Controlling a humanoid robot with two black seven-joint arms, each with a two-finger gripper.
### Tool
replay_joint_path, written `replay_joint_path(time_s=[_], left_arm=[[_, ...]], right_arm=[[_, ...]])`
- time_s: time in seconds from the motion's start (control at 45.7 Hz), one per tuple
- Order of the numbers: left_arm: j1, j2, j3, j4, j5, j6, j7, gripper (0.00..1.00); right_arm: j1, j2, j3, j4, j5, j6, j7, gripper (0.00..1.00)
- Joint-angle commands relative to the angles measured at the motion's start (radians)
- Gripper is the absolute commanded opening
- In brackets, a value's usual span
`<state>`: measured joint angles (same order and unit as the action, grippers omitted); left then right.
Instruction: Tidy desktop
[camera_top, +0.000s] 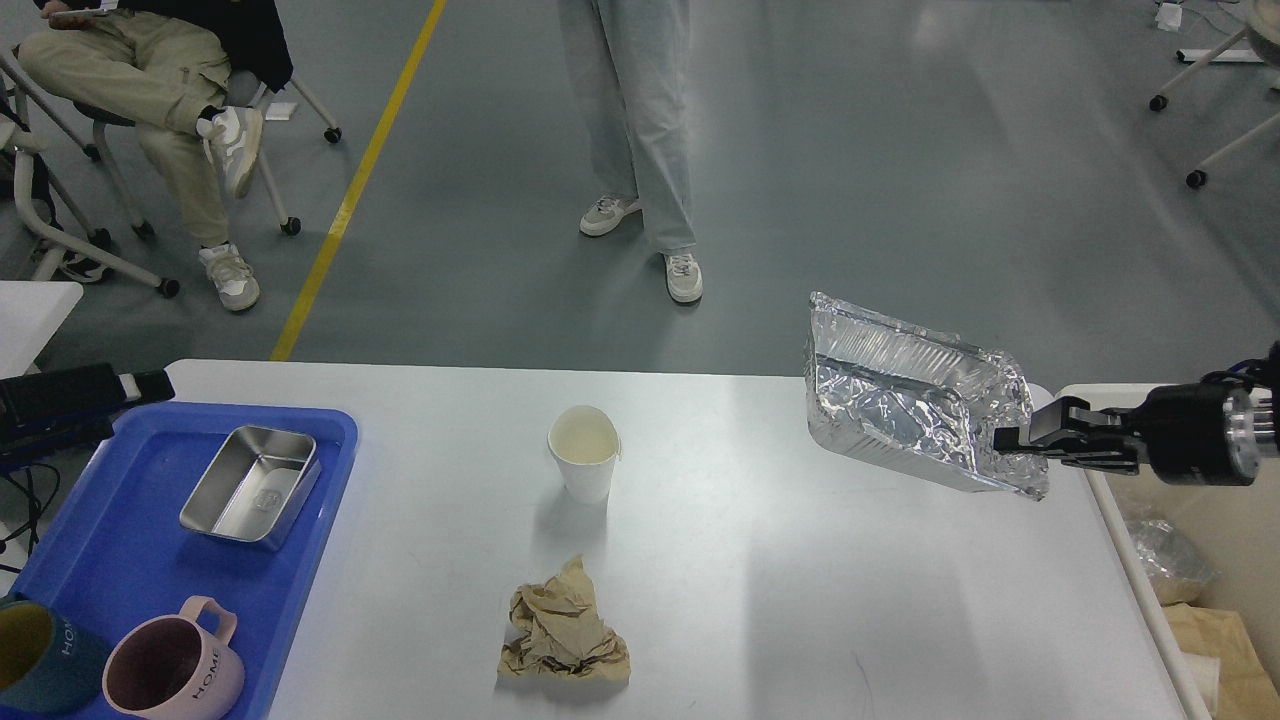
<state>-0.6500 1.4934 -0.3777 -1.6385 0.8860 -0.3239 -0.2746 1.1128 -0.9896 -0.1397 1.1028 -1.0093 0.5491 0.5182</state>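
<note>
Desktop (760, 560) fills the lower half of my view, paper cup (585, 453) and crumpled brown paper (566, 633) mid-surface, blue tray (120, 540) at its left edge, my right gripper (1012, 440) clamped on foil tray (915, 405) lifted over far-right corner, left gripper (150, 384) state unclear.

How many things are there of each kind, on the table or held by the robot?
Mugs: 2, pink and dark teal
Steel container: 1
Blue tray: 1
Paper cup: 1
Crumpled brown paper: 1
Foil tray, held in the right claw: 1
Total: 7
</note>
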Motion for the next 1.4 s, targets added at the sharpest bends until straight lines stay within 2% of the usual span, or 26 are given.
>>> replay_joint_path(time_s=[0.0, 0.241, 0.35, 0.525, 0.657, 0.832, 0.919, 1.094, 1.248, 1.379], left_arm=[[-0.003, -0.047, -0.001, -0.001, 0.063, 0.074, 0.005, 0.96], [-0.002, -0.143, 0.008, 0.008, 0.073, 0.057, 0.005, 0.96], [-0.003, -0.191, 0.068, 0.016, 0.064, 0.023, 0.003, 0.96], [-0.003, -0.242, 0.146, 0.016, 0.070, 0.017, -0.006, 0.94], [-0.016, -0.286, 0.200, 0.035, 0.148, 0.031, 0.018, 0.95], [-0.017, -0.357, 0.226, 0.068, 0.297, 0.045, 0.115, 0.95], [-0.033, -0.403, 0.255, 0.095, 0.301, 0.061, 0.146, 0.95], [-0.054, -0.553, 0.299, 0.184, 0.300, 0.085, 0.149, 0.95], [-0.063, -0.769, 0.318, 0.293, 0.300, 0.120, 0.149, 0.95], [-0.086, -0.814, 0.330, 0.295, 0.298, 0.129, 0.149, 0.95]], right_arm=[[0.001, 0.017, 0.000, 0.000, 0.002, -0.003, -0.001, 0.00], [0.001, 0.017, 0.000, 0.000, 0.003, -0.005, -0.003, 0.00], [0.001, 0.014, 0.000, 0.000, 0.003, -0.006, -0.003, 0.00], [-0.007, 0.017, 0.000, 0.000, 0.003, -0.023, -0.003, 0.00], [-0.008, 0.019, 0.000, 0.000, 0.003, -0.029, -0.004, 0.00], [-0.013, 0.017, -0.001, -0.001, 0.005, -0.044, -0.004, 0.00], [-0.019, 0.019, 0.000, -0.001, 0.006, -0.047, -0.004, 0.00], [-0.028, 0.019, 0.000, -0.001, 0.008, -0.064, -0.004, 0.00], [-0.028, 0.017, 0.000, 0.000, 0.009, -0.067, -0.004, 0.00], [-0.027, 0.012, -0.001, 0.000, 0.009, -0.067, -0.004, 0.00]])
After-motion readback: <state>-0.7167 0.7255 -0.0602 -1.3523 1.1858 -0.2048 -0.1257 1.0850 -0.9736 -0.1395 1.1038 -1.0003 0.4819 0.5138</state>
